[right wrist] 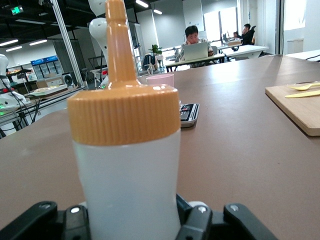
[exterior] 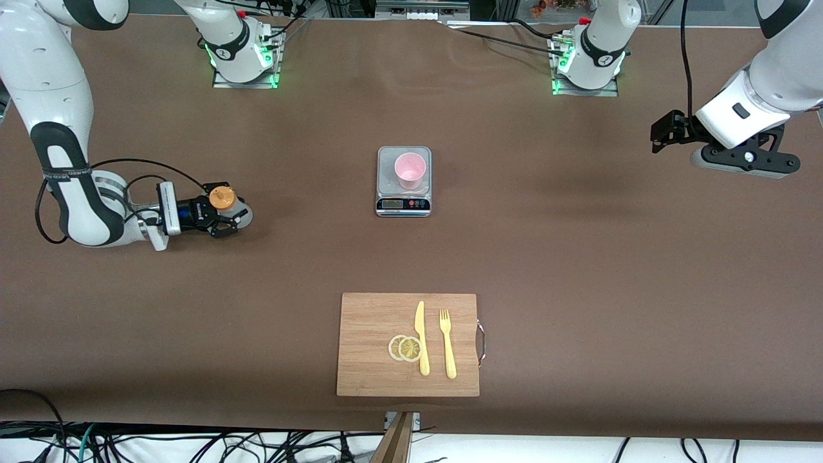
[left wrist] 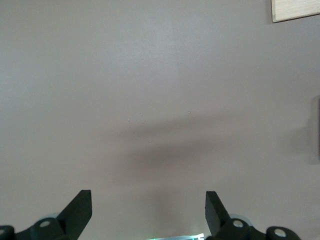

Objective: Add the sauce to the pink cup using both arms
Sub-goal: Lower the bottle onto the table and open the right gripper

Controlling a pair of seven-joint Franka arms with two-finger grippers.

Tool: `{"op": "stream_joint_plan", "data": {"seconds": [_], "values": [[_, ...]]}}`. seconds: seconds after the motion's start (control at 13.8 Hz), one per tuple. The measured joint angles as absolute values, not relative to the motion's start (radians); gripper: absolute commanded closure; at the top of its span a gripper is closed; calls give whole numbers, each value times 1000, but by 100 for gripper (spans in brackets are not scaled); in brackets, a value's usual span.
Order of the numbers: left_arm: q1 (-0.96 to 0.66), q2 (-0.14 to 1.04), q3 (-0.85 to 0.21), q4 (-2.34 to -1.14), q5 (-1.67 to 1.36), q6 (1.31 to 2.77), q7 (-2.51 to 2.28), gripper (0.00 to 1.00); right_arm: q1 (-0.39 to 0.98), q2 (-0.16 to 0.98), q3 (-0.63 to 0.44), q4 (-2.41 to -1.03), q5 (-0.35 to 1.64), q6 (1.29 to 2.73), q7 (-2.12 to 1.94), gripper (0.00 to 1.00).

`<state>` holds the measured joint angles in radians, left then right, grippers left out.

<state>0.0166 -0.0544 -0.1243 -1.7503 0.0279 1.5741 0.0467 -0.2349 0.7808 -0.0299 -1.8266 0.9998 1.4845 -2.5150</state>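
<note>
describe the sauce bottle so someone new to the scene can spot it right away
On the brown table, look toward the right arm's end, well away from the scale with the pink cup. There the right gripper is shut on the bottle, upright on the table. Its orange nozzle cap and whitish body are unique here.

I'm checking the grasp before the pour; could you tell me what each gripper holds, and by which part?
The right gripper grips the sauce bottle by its lower body. The left gripper is open, holding nothing.

Open-plan office: desks [right wrist: 250,50], bright windows [right wrist: 220,25], ceiling strip lights [right wrist: 145,4].
</note>
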Motion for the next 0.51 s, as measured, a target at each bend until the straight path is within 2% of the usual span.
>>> {"op": "stream_joint_plan", "data": {"seconds": [0.36, 0.44, 0.51], "values": [[17, -54, -124, -1750, 28, 1574, 47, 0, -248, 804, -29, -1827, 1011, 1466, -2535, 100], [17, -54, -124, -1750, 28, 1574, 47, 0, -250, 804, -29, -1827, 1011, 1466, -2535, 89], [17, -54, -124, -1750, 28, 1574, 47, 0, -250, 804, -29, -1827, 1011, 1466, -2535, 36]]}}
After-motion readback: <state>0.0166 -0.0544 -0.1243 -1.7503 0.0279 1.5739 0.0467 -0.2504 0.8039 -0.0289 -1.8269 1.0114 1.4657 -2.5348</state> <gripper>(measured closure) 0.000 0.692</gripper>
